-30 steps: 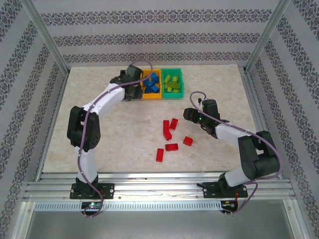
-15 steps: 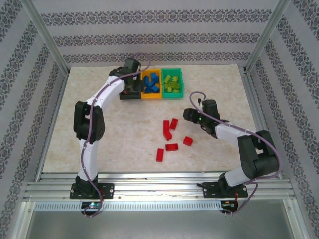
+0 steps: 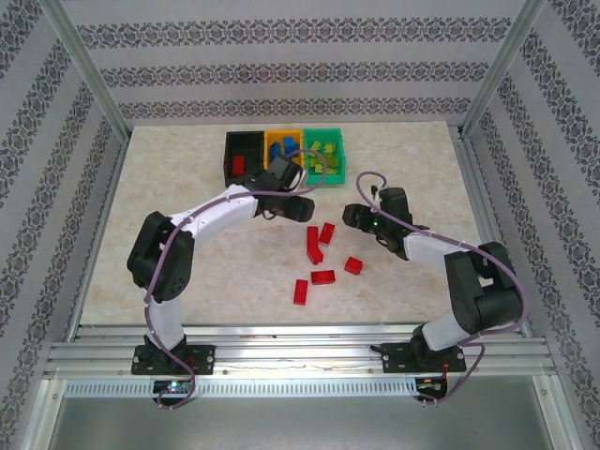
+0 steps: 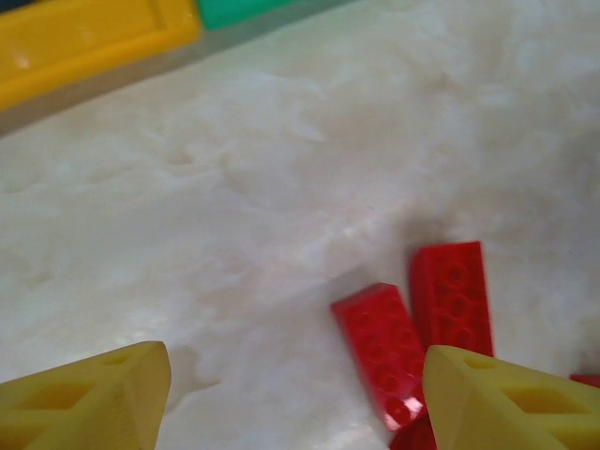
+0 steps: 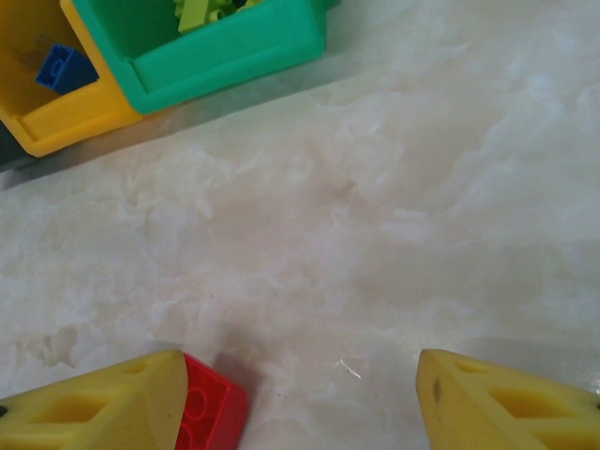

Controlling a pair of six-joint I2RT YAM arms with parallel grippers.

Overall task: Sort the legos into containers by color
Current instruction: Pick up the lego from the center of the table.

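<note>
At the back, three containers

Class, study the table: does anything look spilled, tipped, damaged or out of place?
Nothing tipped or damaged: the three containers stand upright side by side. Only several red legos lie loose mid-table, outside the black container that already holds one red brick.

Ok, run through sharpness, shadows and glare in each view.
Left wrist: soft all over, the red bricks smeared, a dim shadow beside them. Right wrist: crisper, teal bin edges clear, yellow fingers blurred up close, a small glint on the table. Top external: even light, sharp, only soft shadows.
</note>
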